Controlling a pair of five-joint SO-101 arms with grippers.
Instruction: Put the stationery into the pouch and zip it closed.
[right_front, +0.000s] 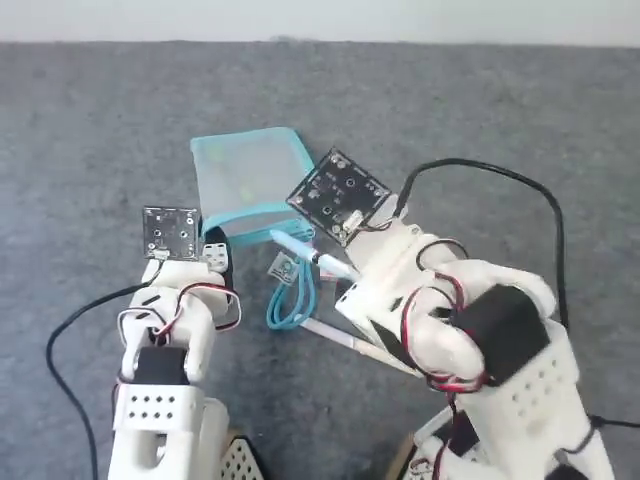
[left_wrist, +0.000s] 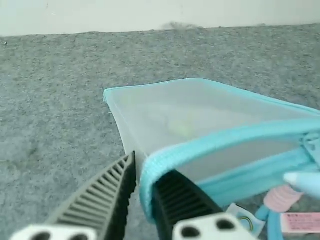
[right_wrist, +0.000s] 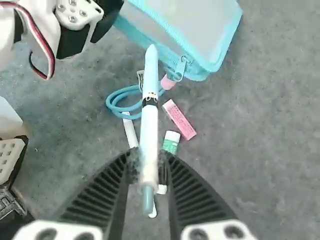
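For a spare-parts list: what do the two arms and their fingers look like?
The left arm and right arm are white shells with black motor blocks, red, black and white wires, and black cables. Fingers are dark grey and ribbed. Each wrist carries a dark camera board.

Seen from above, the pouch (right_front: 250, 180) lies mid-table, and the left gripper (right_front: 216, 248) sits at its 7 o'clock corner with the pouch's edge pinched between its fingers. The right gripper (right_wrist: 146, 157), at the pouch's 4 o'clock, clamps a pen (right_front: 298, 243) whose tip points toward 10 o'clock at the pouch's near edge. At the pouch's 6 o'clock a cord loop (right_front: 291, 298) lies below the held pen, with a second pen (right_front: 340, 338) at the loop's 5 o'clock and an eraser (right_wrist: 179, 119) beside the held pen.
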